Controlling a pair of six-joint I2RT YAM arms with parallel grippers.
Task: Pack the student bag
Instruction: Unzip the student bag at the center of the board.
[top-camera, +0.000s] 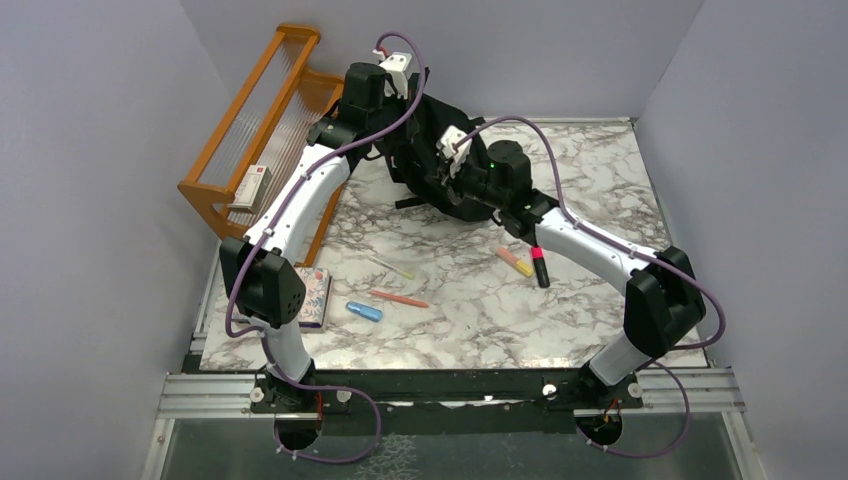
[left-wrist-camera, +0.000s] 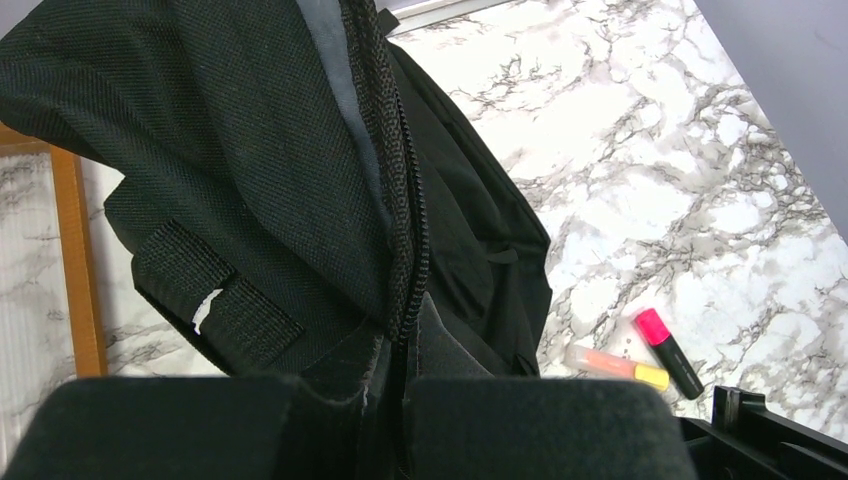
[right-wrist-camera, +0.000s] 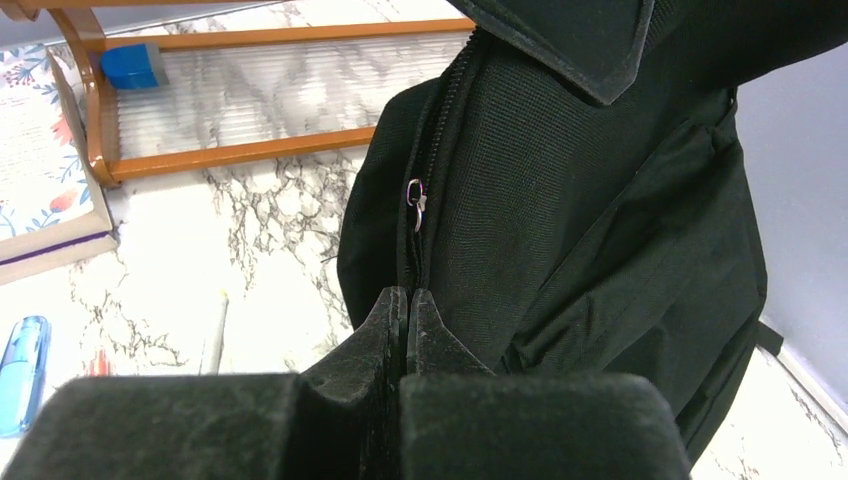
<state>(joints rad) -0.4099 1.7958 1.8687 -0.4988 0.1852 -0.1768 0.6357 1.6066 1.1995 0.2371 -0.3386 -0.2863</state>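
Note:
The student bag (top-camera: 432, 160) is a black fabric backpack standing at the back middle of the table, held up between both arms. In the left wrist view the student bag (left-wrist-camera: 250, 160) hangs with its grey lining showing. My left gripper (left-wrist-camera: 408, 335) is shut on its zip edge, and the zip teeth run down between the fingers. My right gripper (right-wrist-camera: 408, 300) is shut with its tips against the zip seam of the student bag (right-wrist-camera: 600, 230), just below the metal zip pull (right-wrist-camera: 415, 200). Whether fabric is pinched there I cannot tell.
A wooden rack (top-camera: 262, 130) with a small box (top-camera: 252, 186) stands at the back left. On the table lie a floral notebook (top-camera: 315, 297), a blue pen (top-camera: 364, 311), an orange pen (top-camera: 398, 298), a pink highlighter (top-camera: 540, 266) and an orange-yellow highlighter (top-camera: 515, 261).

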